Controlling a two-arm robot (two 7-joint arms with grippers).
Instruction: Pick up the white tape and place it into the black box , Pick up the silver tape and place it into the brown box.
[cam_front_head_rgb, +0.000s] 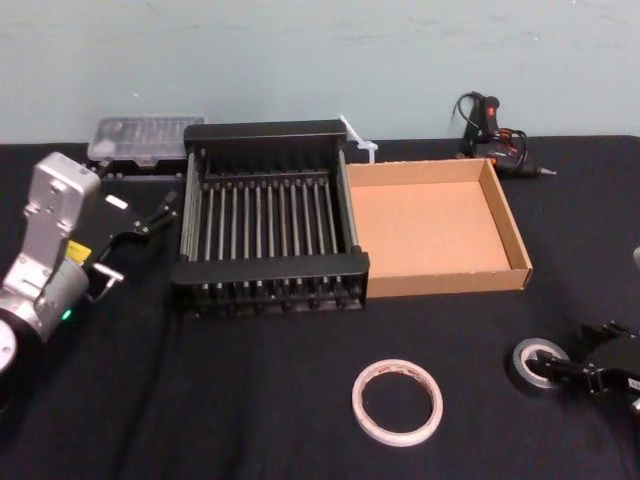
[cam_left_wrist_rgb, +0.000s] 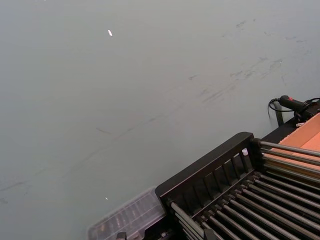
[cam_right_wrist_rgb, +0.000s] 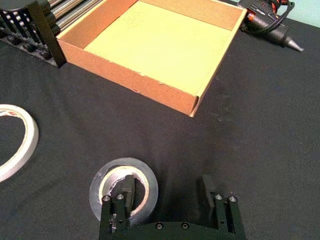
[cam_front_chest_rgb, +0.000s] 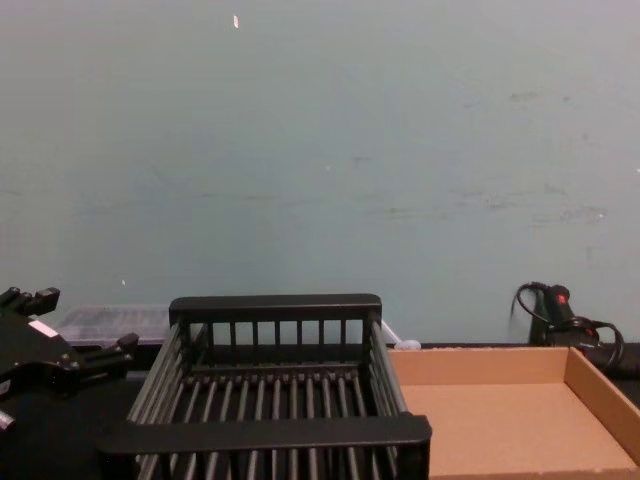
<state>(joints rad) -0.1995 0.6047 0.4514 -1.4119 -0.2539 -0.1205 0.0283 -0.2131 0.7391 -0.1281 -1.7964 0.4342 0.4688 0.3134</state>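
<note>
The silver tape is straddled by the spread right gripper, one finger in its hole. The white tape, print unreadable, lies before the brown box. The left gripper is parked beside the black box.

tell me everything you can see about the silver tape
The silver tape is a small roll, a dark grey outer band around a pale silvery core, lying flat on the black cloth, clear of the brown box. The right gripper is open astride its wall: one finger in the hole, the other outside.
</note>
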